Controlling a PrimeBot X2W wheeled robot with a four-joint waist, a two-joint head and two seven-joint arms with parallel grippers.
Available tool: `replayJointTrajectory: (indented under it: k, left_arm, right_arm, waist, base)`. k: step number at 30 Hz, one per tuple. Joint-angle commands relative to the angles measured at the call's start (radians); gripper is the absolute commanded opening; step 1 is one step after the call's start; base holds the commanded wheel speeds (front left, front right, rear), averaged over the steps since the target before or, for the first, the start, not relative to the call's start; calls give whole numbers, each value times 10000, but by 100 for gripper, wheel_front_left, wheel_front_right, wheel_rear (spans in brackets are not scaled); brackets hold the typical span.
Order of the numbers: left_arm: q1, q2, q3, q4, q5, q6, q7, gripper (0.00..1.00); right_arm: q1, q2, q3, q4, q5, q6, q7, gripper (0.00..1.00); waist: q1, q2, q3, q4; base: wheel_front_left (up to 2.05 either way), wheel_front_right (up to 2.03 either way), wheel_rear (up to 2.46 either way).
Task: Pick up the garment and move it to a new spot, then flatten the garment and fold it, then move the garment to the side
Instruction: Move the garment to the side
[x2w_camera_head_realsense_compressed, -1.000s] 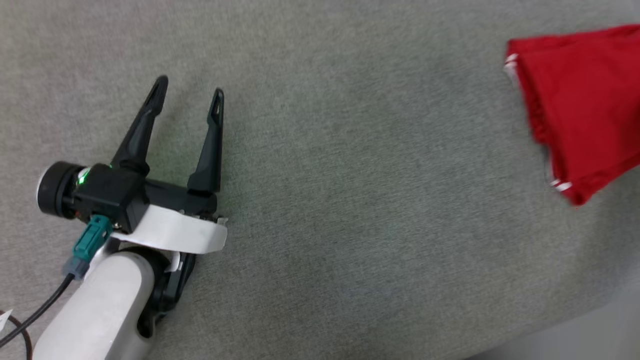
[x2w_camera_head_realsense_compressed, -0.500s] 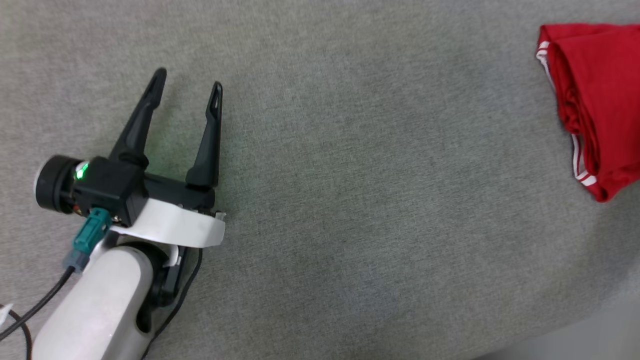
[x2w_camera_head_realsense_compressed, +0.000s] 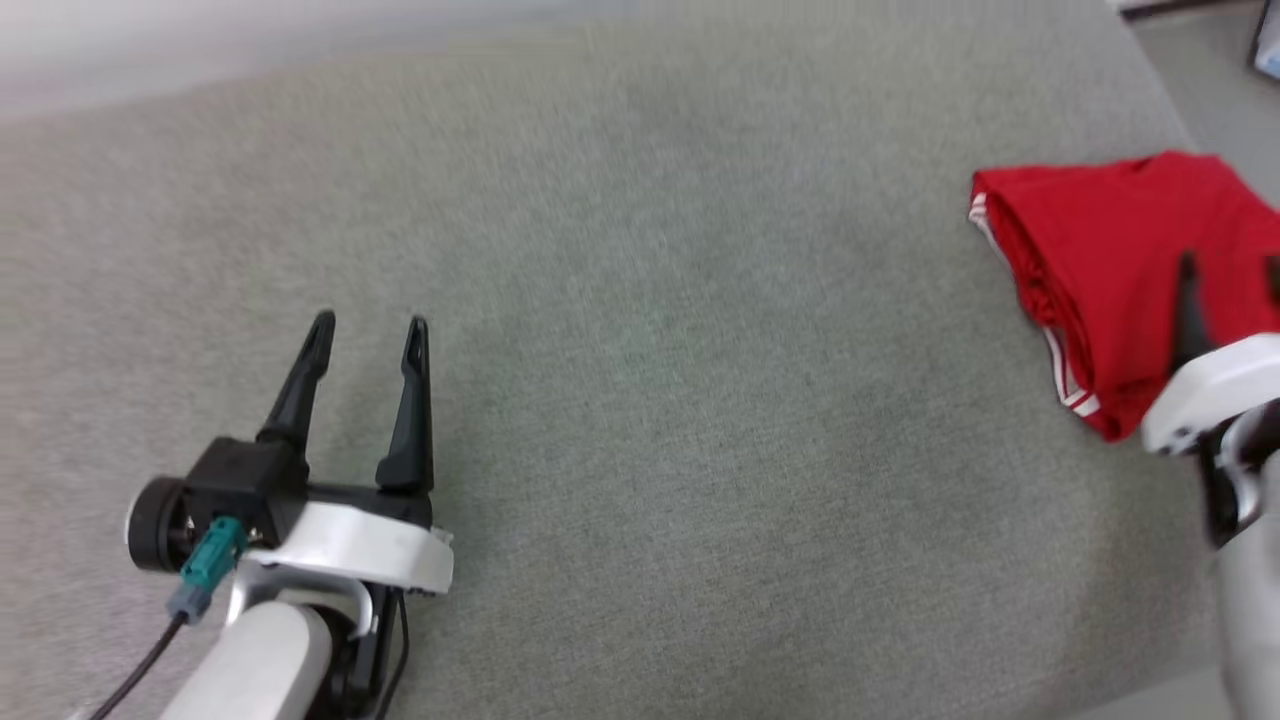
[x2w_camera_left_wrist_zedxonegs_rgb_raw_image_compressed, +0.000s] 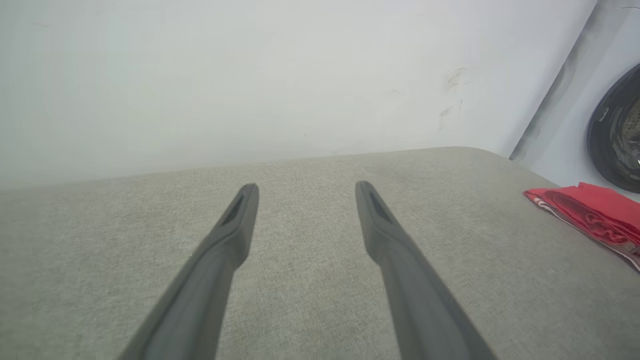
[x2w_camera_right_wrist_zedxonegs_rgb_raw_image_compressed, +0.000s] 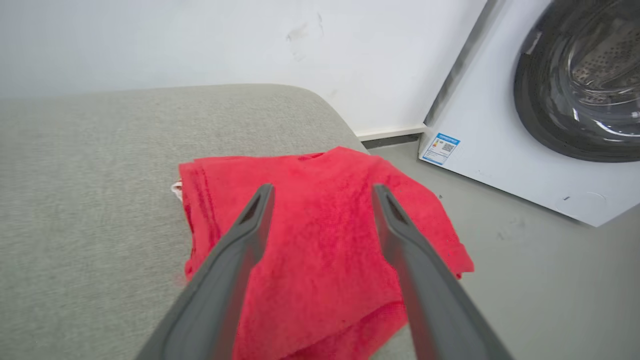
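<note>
The garment (x2w_camera_head_realsense_compressed: 1110, 270), bright red with white striped trim, lies folded at the right end of the grey cushion (x2w_camera_head_realsense_compressed: 680, 400), one corner hanging over the edge. In the right wrist view the garment (x2w_camera_right_wrist_zedxonegs_rgb_raw_image_compressed: 320, 240) lies under my right gripper (x2w_camera_right_wrist_zedxonegs_rgb_raw_image_compressed: 322, 192), whose fingers stand open above it with nothing between them. In the head view my right gripper (x2w_camera_head_realsense_compressed: 1230, 265) shows at the right edge, over the garment. My left gripper (x2w_camera_head_realsense_compressed: 370, 330) is open and empty at the lower left, far from the garment. The left wrist view has the left gripper (x2w_camera_left_wrist_zedxonegs_rgb_raw_image_compressed: 306, 187) over bare cushion, the garment (x2w_camera_left_wrist_zedxonegs_rgb_raw_image_compressed: 595, 212) at far right.
A white wall (x2w_camera_left_wrist_zedxonegs_rgb_raw_image_compressed: 250, 75) backs the cushion. Right of the cushion's end is grey floor (x2w_camera_right_wrist_zedxonegs_rgb_raw_image_compressed: 525, 280) and a white washing machine (x2w_camera_right_wrist_zedxonegs_rgb_raw_image_compressed: 500, 150) with a dark round door (x2w_camera_right_wrist_zedxonegs_rgb_raw_image_compressed: 585, 75). The cushion's right edge (x2w_camera_right_wrist_zedxonegs_rgb_raw_image_compressed: 345, 125) drops off beside the garment.
The head camera has shifted, so the wall and the right gripper now show. The garment now lies loose on the cushion's right end, with the right fingers open above it. Left gripper stays open.
</note>
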Motion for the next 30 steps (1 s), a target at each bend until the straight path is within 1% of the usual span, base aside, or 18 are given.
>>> replayJointTrajectory:
  k: [1, 8, 10, 14, 18, 19, 24, 29, 30]
  left_arm:
    - [215, -78, 40, 57, -61, 55, -72, 100]
    - [849, -402, 282, 385, -291, 205, -198, 100]
    - [1019, -446, 378, 457, -331, 240, -218, 100]
    - [1227, -445, 523, 565, -278, 263, -244, 100]
    - [1442, -357, 686, 706, -276, 286, -256, 100]
    - [1442, -357, 686, 706, -276, 286, -256, 100]
    - [1785, -131, 708, 782, -216, 201, -253, 100]
    - [2101, 13, 539, 839, -245, 107, -132, 100]
    - [2237, 13, 476, 850, -265, 103, -98, 100]
  right_arm:
    - [403, 149, 316, -352, 240, -7, -76, 100]
    - [2248, 604, 2123, -2424, 1628, -7, 108, 100]
    - [2689, 679, 2505, -3100, 1932, -7, 254, 100]
    - [3509, 861, 2945, -4404, 2344, -7, 580, 100]
    - [4359, 988, 2994, -5597, 2497, -7, 936, 100]
    - [4359, 988, 2994, -5597, 2497, -7, 936, 100]
    - [5479, 1185, 2804, -7018, 2339, -7, 1437, 100]
    - [6498, 1371, 2640, -8124, 2178, -7, 2072, 100]
    - [6847, 1421, 2625, -8498, 2099, -7, 2313, 100]
  waist:
    - [1, -1, -704, 246]
    - [1, -1, -1621, 978]
    - [1, -1, -1809, 1195]
    - [1, -1, -2131, 1701]
    - [1, -1, -2426, 2209]
    - [1, -1, -2426, 2209]
    - [1, -1, -2817, 2576]
    - [1, -1, -3223, 2695]
    - [1, -1, -3325, 2696]
  base:
    - [0, 0, 0]
    - [0, 0, 0]
    - [0, 0, 0]
    - [0, 0, 0]
    - [0, 0, 0]
    - [0, 0, 0]
    - [0, 0, 0]
    - [0, 0, 0]
    - [0, 0, 0]
